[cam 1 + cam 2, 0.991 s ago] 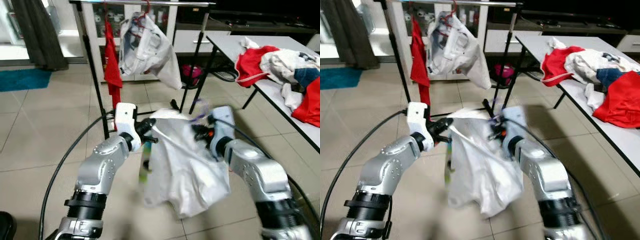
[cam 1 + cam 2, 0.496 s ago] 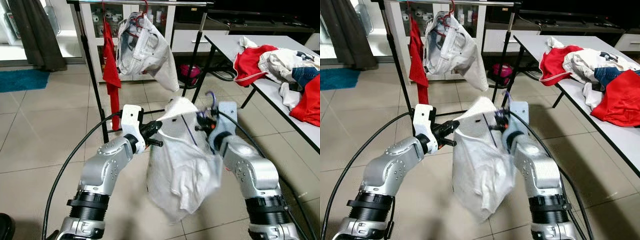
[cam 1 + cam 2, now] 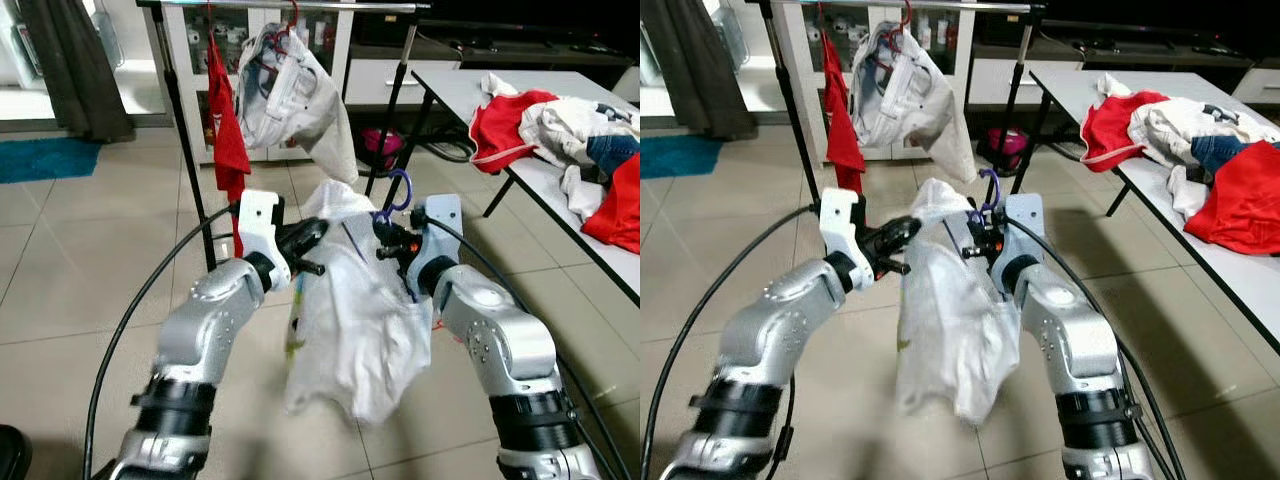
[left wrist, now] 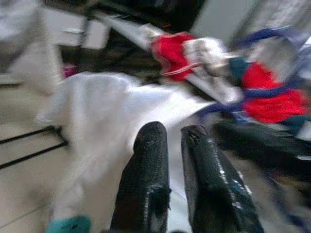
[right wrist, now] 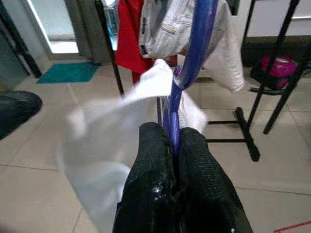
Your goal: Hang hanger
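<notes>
Pinching the purple hanger (image 5: 190,63) at its neck, the right gripper (image 5: 175,145) carries a light, floppy white garment (image 3: 360,300); left gripper (image 4: 176,141), fingers nearly together, sits beside it.

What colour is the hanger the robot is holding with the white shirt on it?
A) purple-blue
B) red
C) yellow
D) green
A. The right end effector is pinched shut on a purple-blue hanger, whose hook curls up above the white shirt hanging between the two arms.
</notes>
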You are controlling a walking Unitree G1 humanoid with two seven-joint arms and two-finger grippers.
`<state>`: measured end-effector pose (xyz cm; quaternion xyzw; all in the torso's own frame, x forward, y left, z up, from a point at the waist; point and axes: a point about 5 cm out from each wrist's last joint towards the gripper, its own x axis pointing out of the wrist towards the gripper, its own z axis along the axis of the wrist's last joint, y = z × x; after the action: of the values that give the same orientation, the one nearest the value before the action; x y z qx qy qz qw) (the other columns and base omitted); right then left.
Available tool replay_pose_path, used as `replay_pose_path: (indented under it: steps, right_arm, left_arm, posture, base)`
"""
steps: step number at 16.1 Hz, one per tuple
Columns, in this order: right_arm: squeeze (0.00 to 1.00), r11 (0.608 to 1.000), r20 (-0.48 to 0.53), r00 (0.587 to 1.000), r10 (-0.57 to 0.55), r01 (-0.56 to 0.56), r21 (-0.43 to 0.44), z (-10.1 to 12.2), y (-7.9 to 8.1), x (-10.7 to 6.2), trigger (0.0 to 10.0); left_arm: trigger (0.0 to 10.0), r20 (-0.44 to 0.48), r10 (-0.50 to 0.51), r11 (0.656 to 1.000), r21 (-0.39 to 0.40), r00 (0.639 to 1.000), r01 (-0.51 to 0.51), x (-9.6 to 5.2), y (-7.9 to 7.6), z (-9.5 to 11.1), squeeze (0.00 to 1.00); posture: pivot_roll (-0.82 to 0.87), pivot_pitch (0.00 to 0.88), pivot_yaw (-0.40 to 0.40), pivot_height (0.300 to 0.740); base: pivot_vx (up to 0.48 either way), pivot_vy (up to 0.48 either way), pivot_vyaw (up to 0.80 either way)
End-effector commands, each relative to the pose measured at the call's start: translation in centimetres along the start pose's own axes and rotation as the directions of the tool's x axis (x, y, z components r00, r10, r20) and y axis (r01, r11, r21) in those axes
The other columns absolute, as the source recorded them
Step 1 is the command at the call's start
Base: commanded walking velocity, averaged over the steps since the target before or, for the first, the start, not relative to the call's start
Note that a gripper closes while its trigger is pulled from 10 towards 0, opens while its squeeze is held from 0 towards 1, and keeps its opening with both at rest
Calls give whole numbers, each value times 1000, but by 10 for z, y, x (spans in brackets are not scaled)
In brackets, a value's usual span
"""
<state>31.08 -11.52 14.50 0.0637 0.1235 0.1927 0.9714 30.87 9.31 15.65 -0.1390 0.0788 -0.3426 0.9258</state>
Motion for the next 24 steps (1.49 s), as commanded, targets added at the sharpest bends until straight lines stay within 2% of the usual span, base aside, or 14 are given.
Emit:
replay_pose_path:
  steps: [1,2,3,4,6,7,8,10,13,14,15,16,19,24]
  right_arm:
    - [0,1000,37,999,15,-14,-17,6,0,-3,10000]
    - [0,999,32,999,26,-25,-25,5,1,-2,10000]
    - [0,998,27,999,44,-43,-43,5,2,-1,10000]
    - [0,995,20,997,75,-73,-69,5,3,-2,10000]
    - [0,982,13,990,141,-139,-126,6,2,-4,10000]
    - [0,972,13,982,187,-183,-146,8,0,-7,10000]
    - [0,956,12,969,247,-242,-166,11,-1,-11,10000]
    - [0,926,-8,941,338,-333,-180,14,-2,-19,10000]
    - [0,834,-46,857,513,-511,-208,22,0,-35,10000]
    - [0,796,-63,824,563,-562,-224,25,0,-38,10000]
    - [0,779,-72,809,584,-583,-230,26,1,-40,10000]
    - [0,748,-86,779,621,-621,-234,28,3,-42,10000]
    - [0,662,-135,698,704,-713,-231,29,9,-52,10000]
    - [0,605,-152,637,756,-768,-211,30,12,-60,10000]
  left_arm:
    - [10000,-78,-133,990,34,988,136,-5,-15,-6,1000]
    - [10000,-148,-168,980,80,975,181,-9,-17,-11,1000]
    - [10000,-213,-132,974,155,968,166,-13,-12,-15,1000]
    - [10000,-212,-55,970,219,976,102,-16,0,-11,1000]
    - [10000,-128,74,948,316,989,-30,-28,27,13,1000]
    - [10000,-78,115,926,369,990,-79,-42,42,32,1000]
    - [10000,-59,125,901,426,990,-88,-58,55,49,1000]
    - [10000,-87,138,863,499,987,-77,-80,72,61,1000]
    - [10000,-187,188,804,593,964,-42,-118,104,61,1000]
    - [10000,-243,180,810,586,953,-4,-131,115,53,961]
    - [10000,-263,172,815,579,949,13,-136,119,49,961]
    - [10000,-320,131,817,571,938,80,-140,119,43,0]
    - [10000,-341,5,844,506,940,179,-133,116,36,0]
    - [10000,-352,5,833,520,936,191,-133,121,33,0]
  posture:
    - [-119,0,-66,740]
    - [-115,0,-69,740]
    - [-112,0,-70,740]
    - [-107,0,-70,740]
    - [-97,0,-70,740]
    - [-93,0,-69,740]
    - [-93,0,-68,740]
    - [-90,0,-69,740]
    - [-64,0,-93,740]
    - [-60,0,-96,740]
    - [-61,0,-96,740]
    - [-64,0,-94,740]
    - [-85,0,-76,740]
    - [-88,0,-75,740]
  base:
    - [0,0,0]
    - [0,0,0]
    - [0,0,0]
    - [0,0,0]
    - [0,0,0]
    - [0,0,0]
    - [0,0,0]
    - [0,0,0]
    - [0,0,0]
    - [0,0,0]
    - [0,0,0]
    - [0,0,0]
    - [0,0,0]
    - [0,0,0]
